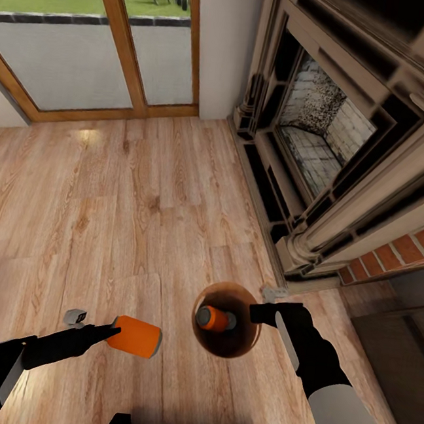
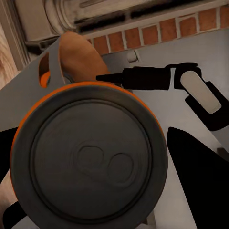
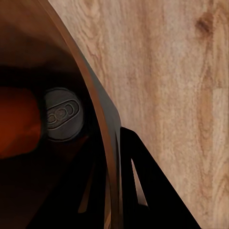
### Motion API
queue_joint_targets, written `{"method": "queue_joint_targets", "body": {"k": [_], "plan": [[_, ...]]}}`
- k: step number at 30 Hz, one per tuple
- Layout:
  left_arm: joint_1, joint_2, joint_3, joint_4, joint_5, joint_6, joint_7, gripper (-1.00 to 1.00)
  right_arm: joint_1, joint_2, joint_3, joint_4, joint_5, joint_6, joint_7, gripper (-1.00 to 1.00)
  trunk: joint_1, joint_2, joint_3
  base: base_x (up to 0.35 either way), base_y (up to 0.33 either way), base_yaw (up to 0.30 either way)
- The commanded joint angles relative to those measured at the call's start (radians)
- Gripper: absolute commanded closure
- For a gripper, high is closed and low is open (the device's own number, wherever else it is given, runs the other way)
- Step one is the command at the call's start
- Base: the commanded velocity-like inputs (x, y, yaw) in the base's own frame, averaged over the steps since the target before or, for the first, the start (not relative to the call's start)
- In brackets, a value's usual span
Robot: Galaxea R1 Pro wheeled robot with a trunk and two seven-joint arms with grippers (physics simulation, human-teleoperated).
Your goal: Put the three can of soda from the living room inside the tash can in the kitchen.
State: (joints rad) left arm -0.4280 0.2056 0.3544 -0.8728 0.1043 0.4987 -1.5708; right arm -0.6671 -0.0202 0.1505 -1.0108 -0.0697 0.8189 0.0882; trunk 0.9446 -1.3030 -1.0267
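In the left wrist view the held can (image 2: pixel 90 157) is cut by the bottom edge and hides most of the left gripper (image 1: pixel 107 333) fingers, so their contact w/ it is not visible. The bin (image 3: pixel 71 95) in the right wrist view is cut at top and left edges (rim partly seen only). The cans inside (image 1: pixel 215 319) are half in shadow. The fireplace (image 1: pixel 351 142) runs out at upper right.

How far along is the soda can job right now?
Two cans already lie inside the brown bin, which the right gripper holds by its rim. A third can is clamped in the left gripper, not yet dropped in. All three cans are in sight, and the robot is by the fireplace, so the kitchen trip remains.
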Motion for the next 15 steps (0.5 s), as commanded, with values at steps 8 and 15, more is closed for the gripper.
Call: {"method": "queue_joint_targets", "body": {"k": [8, 15], "plan": [[0.0, 0.0, 0.0, 0.0, 0.001, 0.0, 0.0, 1.0, -0.001, 0.0, 0.015, 0.085, -0.021, -0.078, 0.007, 1.0, 0.0, 0.0, 0.0, 0.0, 0.0, 0.0], [0.0, 0.0, -0.001, 0.0, 0.0, 0.0, 0.0, 1.0, -0.003, 0.001, 0.029, 0.122, -0.021, -0.115, 0.007, 1.0, 0.0, 0.0, 0.0, 0.0, 0.0, 0.0]]}}
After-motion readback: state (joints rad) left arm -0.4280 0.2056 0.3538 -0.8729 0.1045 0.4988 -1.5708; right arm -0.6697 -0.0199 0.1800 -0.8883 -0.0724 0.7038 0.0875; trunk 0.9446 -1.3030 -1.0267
